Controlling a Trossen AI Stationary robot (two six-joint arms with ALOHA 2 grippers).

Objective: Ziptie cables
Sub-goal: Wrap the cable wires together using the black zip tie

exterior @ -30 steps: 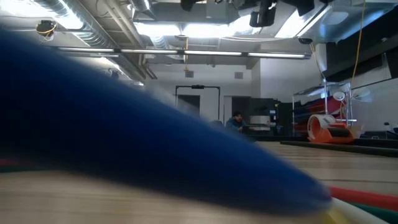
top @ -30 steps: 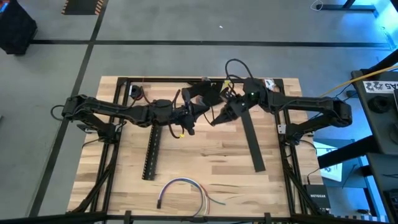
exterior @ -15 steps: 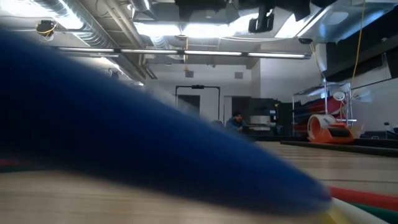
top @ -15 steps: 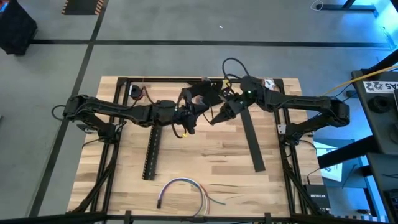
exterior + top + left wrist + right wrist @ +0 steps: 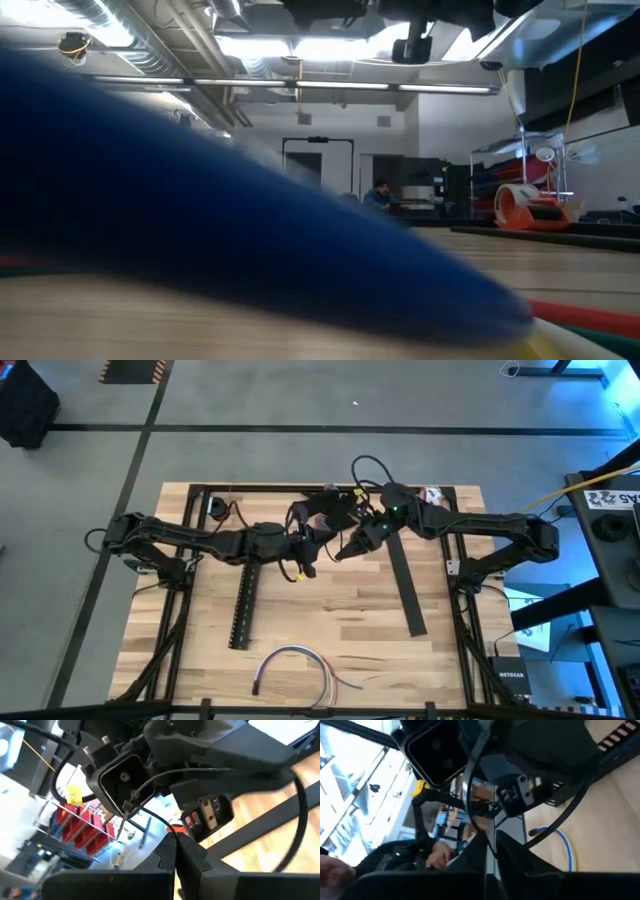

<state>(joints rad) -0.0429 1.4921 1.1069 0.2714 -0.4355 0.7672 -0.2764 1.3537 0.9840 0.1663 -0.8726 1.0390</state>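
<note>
Both arms meet above the upper middle of the desk (image 5: 330,610) in the high view, well away from the job's own material. The cables (image 5: 296,665) lie in a loose arc at the lower middle of the frame, near the desk's front edge, untouched and with no tie around them.

The left claw (image 5: 305,543) sits just left of centre. Its wrist view shows the two fingers pressed together, and a thin dark strip (image 5: 150,817) runs down to their tips, so it appears to be pinching that strip, most likely the zip tie. The right claw (image 5: 343,550) faces it from the right, almost tip to tip. In its own view the fingers (image 5: 515,852) stand very slightly apart with a thin dark line passing between them; whether they grip it cannot be told.

Over the last second the right arm has crept leftward in the high view, narrowing the space between the two claws, and its fingers have begun to part from fully closed. The left arm has stayed where it was, still clamped.

That reads as a handover or threading of the tie in mid-air. The bundling itself has not begun.

A black slotted rail (image 5: 243,605) and a plain dark bar (image 5: 405,590) lie on the desk below the arms.
</note>
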